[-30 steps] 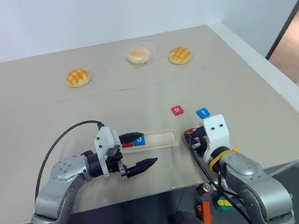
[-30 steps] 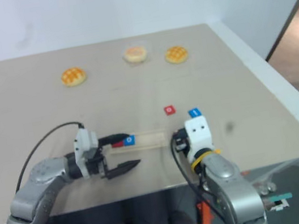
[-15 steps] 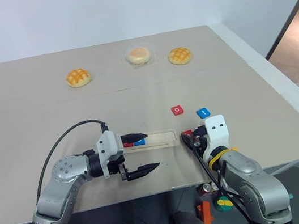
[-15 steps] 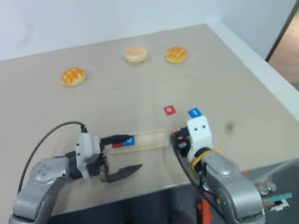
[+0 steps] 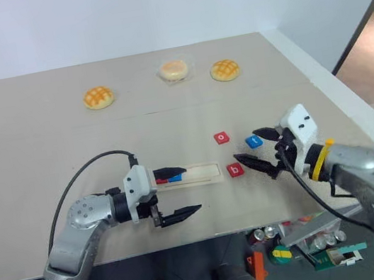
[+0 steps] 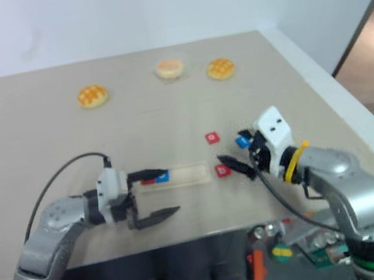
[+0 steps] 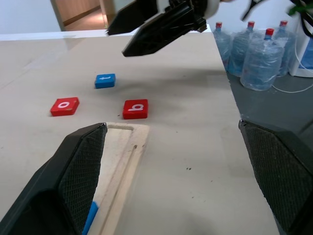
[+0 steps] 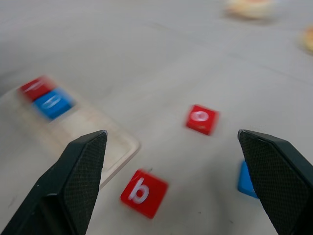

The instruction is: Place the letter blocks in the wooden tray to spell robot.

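The wooden tray [image 5: 200, 174] lies near the table's front, with a red block [image 5: 161, 181] and a blue block [image 5: 175, 178] at its left end. A red "b" block [image 5: 235, 169] rests flat on the table just past the tray's right end. Farther back are a red "o" block [image 5: 222, 137] and a blue "t" block [image 5: 253, 141]. My right gripper [image 5: 245, 145] hangs open above the "b" and "t" blocks, holding nothing. My left gripper [image 5: 191, 188] is open and level, with one finger over the tray's left end and the other in front of the tray.
Three round pastries [image 5: 98, 96] [image 5: 174, 69] [image 5: 224, 70] sit along the far side of the table. The table's right edge [image 5: 355, 112] runs close to my right arm. Water bottles [image 7: 259, 54] stand on the floor beyond that edge.
My right gripper opened and let go of the red "b" block, then rose and swung right. The block stays beside the tray's right end. The left arm kept still.
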Motion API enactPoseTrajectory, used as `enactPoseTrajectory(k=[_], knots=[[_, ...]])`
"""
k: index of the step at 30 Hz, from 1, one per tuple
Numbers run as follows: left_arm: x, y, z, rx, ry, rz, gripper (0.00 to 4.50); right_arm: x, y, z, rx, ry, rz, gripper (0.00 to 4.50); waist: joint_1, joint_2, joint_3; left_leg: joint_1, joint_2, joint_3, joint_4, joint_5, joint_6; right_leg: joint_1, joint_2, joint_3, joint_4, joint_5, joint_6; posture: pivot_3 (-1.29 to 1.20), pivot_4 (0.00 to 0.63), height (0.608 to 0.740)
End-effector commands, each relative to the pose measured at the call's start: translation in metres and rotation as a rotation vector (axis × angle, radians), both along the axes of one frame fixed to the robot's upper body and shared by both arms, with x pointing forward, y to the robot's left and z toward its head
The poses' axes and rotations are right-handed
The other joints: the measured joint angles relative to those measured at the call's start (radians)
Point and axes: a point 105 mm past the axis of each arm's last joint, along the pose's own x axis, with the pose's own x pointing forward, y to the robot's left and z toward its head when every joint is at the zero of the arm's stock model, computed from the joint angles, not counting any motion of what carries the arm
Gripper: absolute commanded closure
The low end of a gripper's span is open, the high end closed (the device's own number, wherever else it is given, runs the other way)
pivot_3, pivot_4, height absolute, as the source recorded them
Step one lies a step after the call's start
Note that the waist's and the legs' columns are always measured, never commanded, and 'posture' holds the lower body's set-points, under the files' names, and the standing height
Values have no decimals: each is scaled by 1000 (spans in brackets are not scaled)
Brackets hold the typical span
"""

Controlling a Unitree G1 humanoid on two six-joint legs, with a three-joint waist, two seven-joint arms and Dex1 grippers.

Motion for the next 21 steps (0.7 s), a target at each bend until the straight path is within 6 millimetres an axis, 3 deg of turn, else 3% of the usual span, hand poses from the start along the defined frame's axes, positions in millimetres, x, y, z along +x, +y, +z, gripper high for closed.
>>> enactPoseTrajectory(k=[1, 6, 11, 19, 21], knots=[[-7, -7, 11, -5, -48, -58, 0, 7, 12, -5, -146, -56, 325, 63, -4, 0, 0, 1, 0, 1, 0, 0, 0, 0, 0, 0, 0, 0, 0, 0, 150, 739], [-9, -7, 14, 6, -59, -64, 0, 24, 5, -27, -289, -41, 504, 63, -3, 0, 1, 2, 0, 2, 0, 0, 0, 2, 0, 1, 0, 0, 1, 0, 150, 739], [-8, -5, 15, 6, -62, -37, 0, 38, -2, -35, -335, -25, 560, 63, 0, 0, 1, 2, 0, 3, 0, 0, 0, 2, 0, 2, 0, 3, 5, 0, 150, 739], [-10, -2, 15, 7, -54, 0, 0, 39, -3, -52, -326, 43, 609, 63, 5, 0, 1, 2, 0, 2, 0, 0, 0, 2, 0, 2, 0, 3, 5, 0, 150, 739], [-10, -2, 15, 8, -55, 2, 0, 41, -1, -57, -312, 55, 603, 298, 4, 0, 1, 2, 0, 2, 0, 0, 0, 2, 0, 2, 0, 3, 6, 0, 150, 739]])
